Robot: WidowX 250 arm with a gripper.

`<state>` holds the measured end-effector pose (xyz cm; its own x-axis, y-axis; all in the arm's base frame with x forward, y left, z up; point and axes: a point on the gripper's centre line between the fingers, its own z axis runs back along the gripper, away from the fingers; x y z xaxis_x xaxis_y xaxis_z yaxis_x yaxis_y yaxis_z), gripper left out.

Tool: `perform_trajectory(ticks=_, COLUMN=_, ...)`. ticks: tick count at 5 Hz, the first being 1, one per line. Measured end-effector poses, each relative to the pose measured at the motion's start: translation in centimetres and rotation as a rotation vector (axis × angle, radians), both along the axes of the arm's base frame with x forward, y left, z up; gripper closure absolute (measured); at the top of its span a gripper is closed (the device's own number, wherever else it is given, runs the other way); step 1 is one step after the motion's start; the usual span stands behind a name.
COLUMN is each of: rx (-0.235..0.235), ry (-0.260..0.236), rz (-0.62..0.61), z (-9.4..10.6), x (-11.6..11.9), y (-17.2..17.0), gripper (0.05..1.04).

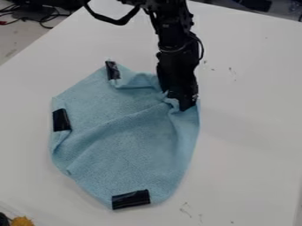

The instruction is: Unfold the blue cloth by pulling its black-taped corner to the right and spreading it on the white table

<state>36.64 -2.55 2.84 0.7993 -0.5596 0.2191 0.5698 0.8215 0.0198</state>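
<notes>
Camera view: the black tool (180, 102) points down and touches the blue cloth (126, 137) near its upper right edge. The cloth is bunched up around the tool's tip, but I cannot tell if the tool is spread or pressed together. Folds run across the cloth from there. The cloth lies on the white counter (247, 145), with three black patches at its edge: a top patch (112, 70), a left patch (61, 120) and a bottom patch (131, 199). The black arm (174, 44) comes down from above the cloth. Small dark marks (186, 209) are on the counter below the cloth. Well below and left of the cloth is a fuzzy yellow thing (22, 221). Dark wires (44, 17) lie far above and left of the cloth, past the counter.
</notes>
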Motion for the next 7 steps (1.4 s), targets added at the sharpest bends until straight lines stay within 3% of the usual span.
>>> perform_trajectory(ticks=1, rx=-0.024, ry=-0.027, rz=-0.045, z=-0.3, x=0.8, y=-0.6, gripper=0.084)
perform_trajectory(ticks=3, rx=-0.192, ry=-0.097, rz=-0.26, z=-1.8, x=4.7, y=-5.3, gripper=0.084)
perform_trajectory(ticks=4, rx=-0.148, ry=-0.104, rz=-0.306, z=-1.8, x=5.6, y=-6.6, gripper=0.084)
perform_trajectory(ticks=5, rx=0.042, ry=-0.014, rz=-0.174, z=-1.6, x=3.6, y=-6.4, gripper=0.087)
perform_trajectory(ticks=6, rx=0.151, ry=0.024, rz=-0.04, z=0.4, x=2.4, y=-5.5, gripper=0.083)
perform_trajectory(ticks=7, rx=0.225, ry=0.045, rz=0.037, z=3.4, x=2.0, y=-5.1, gripper=0.083)
